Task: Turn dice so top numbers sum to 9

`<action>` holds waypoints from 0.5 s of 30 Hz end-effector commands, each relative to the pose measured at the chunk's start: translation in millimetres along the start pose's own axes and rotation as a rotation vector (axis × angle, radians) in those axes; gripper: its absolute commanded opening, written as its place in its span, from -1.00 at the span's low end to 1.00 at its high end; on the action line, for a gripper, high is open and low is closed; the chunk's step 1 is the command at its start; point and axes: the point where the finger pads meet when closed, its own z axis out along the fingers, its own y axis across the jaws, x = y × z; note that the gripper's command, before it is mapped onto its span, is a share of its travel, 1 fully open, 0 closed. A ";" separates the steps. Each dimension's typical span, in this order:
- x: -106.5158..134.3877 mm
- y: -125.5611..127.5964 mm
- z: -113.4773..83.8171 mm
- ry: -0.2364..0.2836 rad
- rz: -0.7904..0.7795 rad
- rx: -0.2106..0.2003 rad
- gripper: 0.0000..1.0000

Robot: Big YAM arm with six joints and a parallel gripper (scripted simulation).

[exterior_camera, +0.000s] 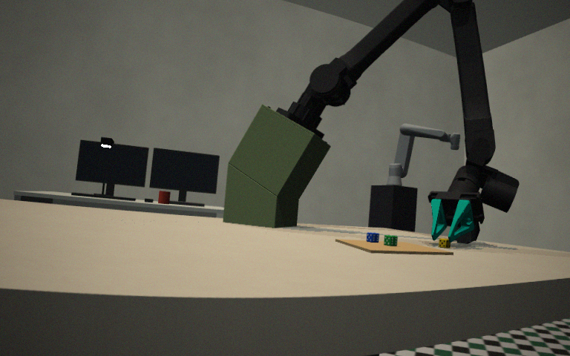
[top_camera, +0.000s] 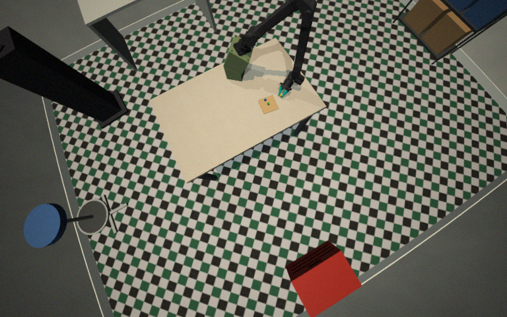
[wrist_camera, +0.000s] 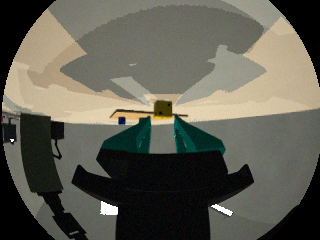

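The orange mat (top_camera: 269, 109) (exterior_camera: 420, 248) (wrist_camera: 135, 115) lies flat on the table. The blue die (top_camera: 265, 100) (exterior_camera: 372, 237) (wrist_camera: 122, 120) and the green die (top_camera: 268, 104) (exterior_camera: 390, 240) sit on it, a small gap apart. The yellow die (exterior_camera: 444, 243) (wrist_camera: 163, 107) is off the mat, on the table just beside its edge. My gripper (top_camera: 282, 94) (exterior_camera: 441, 237) (wrist_camera: 162, 120) is partly open, its teal fingertips apart at the yellow die, just above it in the exterior view. The numbers on top are too small to read.
The table (top_camera: 209, 127) (exterior_camera: 168, 259) carries the green arm base (top_camera: 236, 67) (exterior_camera: 260, 176) behind the mat. The table's right corner is close to the gripper. Shadows of the arm fall across the table around the yellow die.
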 end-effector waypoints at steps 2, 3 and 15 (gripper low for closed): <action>-4.5 -3.5 -1.8 -0.004 0.016 0.013 -0.40; -4.5 -3.5 -1.8 -0.004 0.016 0.013 -0.40; 0.1 -11.5 -18.4 -0.011 0.023 0.025 -0.40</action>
